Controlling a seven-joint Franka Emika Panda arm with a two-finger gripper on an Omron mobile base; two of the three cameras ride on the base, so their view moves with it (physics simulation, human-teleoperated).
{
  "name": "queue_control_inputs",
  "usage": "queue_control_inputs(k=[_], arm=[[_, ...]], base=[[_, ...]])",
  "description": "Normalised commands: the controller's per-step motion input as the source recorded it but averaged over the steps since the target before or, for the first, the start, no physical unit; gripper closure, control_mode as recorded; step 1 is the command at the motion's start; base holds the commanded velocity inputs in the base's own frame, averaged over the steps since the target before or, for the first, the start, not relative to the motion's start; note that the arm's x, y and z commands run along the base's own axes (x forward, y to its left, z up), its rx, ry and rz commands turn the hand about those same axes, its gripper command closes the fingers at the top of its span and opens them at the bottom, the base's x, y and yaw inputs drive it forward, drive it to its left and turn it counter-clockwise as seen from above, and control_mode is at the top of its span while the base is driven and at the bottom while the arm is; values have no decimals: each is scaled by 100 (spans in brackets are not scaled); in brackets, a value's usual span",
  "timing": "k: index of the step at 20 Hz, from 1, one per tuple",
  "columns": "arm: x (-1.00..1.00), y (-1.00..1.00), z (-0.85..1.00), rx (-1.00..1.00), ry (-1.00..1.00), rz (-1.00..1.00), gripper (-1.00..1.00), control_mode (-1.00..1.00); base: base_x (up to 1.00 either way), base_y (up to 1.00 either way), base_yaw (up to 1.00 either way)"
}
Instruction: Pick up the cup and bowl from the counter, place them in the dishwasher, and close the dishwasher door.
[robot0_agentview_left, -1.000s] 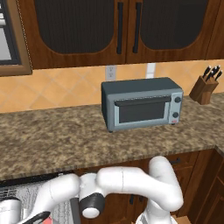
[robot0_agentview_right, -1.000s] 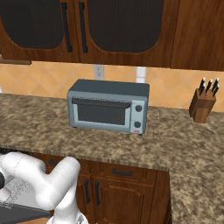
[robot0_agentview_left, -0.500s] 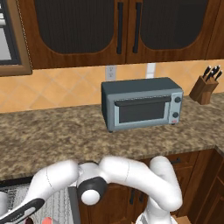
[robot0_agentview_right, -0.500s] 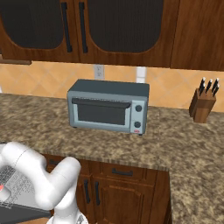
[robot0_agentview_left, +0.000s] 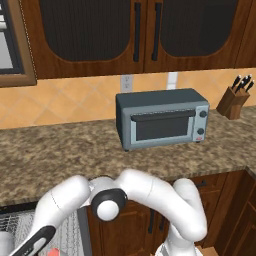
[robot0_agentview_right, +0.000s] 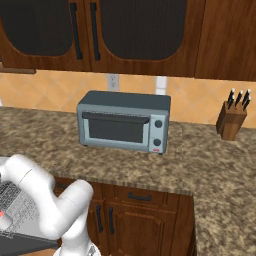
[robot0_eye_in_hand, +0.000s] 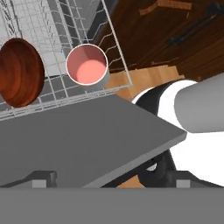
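Two dark fingertips of the hand (robot0_eye_in_hand: 109, 183) are standing wide apart and gripping nothing, hovering just over the flat dark grey dishwasher door (robot0_eye_in_hand: 78, 140), which is lying open and level, probably so the rack could be loaded. Beyond it, one small white cup with a pinkish-red inside (robot0_eye_in_hand: 87, 64) and one low dark red bowl (robot0_eye_in_hand: 19, 72) are sitting side by side, mouths up, in the pale grey wire rack (robot0_eye_in_hand: 114, 70); closing looks like the remaining job. Up on the speckled granite tabletop (robot0_agentview_left: 60, 150), one blue-grey toaster oven (robot0_agentview_left: 162, 118) and one wooden knife block (robot0_agentview_left: 235, 100) are standing well apart.
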Motion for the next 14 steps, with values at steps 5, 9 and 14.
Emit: queue_control_inputs(k=[5,9,14], arm=[[14,-26,-64,2,0,6,-100,-100],[44,-5,-82,0,0,9,-100,-100],[53,0,-70,0,0,3,-100,-100]], base=[[0,0,0],[0,0,0],[0,0,0]])
